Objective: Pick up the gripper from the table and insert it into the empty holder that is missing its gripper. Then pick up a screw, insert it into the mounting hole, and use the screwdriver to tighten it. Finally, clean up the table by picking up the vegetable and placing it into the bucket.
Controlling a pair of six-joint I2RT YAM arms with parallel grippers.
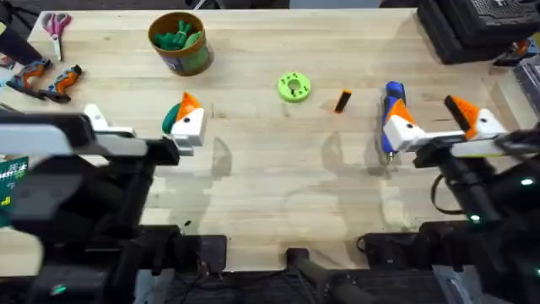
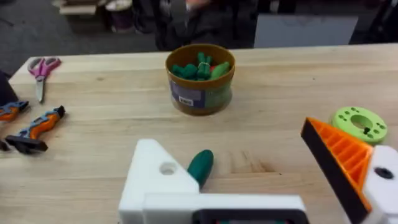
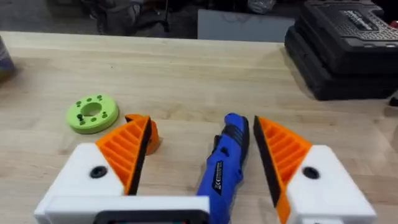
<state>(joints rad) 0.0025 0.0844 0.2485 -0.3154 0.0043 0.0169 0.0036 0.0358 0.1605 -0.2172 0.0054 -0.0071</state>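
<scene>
My left gripper (image 1: pixel 143 125) (image 2: pixel 229 140) hovers open. One of its fingers is the plain white holder (image 2: pixel 155 183) (image 1: pixel 101 122) with no pad; the other finger carries an orange pad (image 2: pixel 339 158). The dark green vegetable (image 2: pixel 200 167) (image 1: pixel 174 118) lies on the table between them, close to the holder. The bucket (image 1: pixel 180 42) (image 2: pixel 200 81) stands farther back with green pieces inside. The small orange and black gripper (image 1: pixel 342 101) (image 3: pixel 151 134) lies mid-table. My right gripper (image 1: pixel 426 111) (image 3: pixel 200 121) is open, and the blue screwdriver (image 1: pixel 392 100) (image 3: pixel 224 165) lies between its orange pads.
A lime-green disc (image 1: pixel 294 87) (image 3: pixel 92 113) sits left of the orange piece. Pink-handled scissors (image 1: pixel 56 25) (image 2: pixel 40 67) and orange-handled tools (image 1: pixel 51 80) (image 2: pixel 34 130) lie at the far left. A black case (image 1: pixel 477 29) (image 3: pixel 348 50) occupies the back right corner.
</scene>
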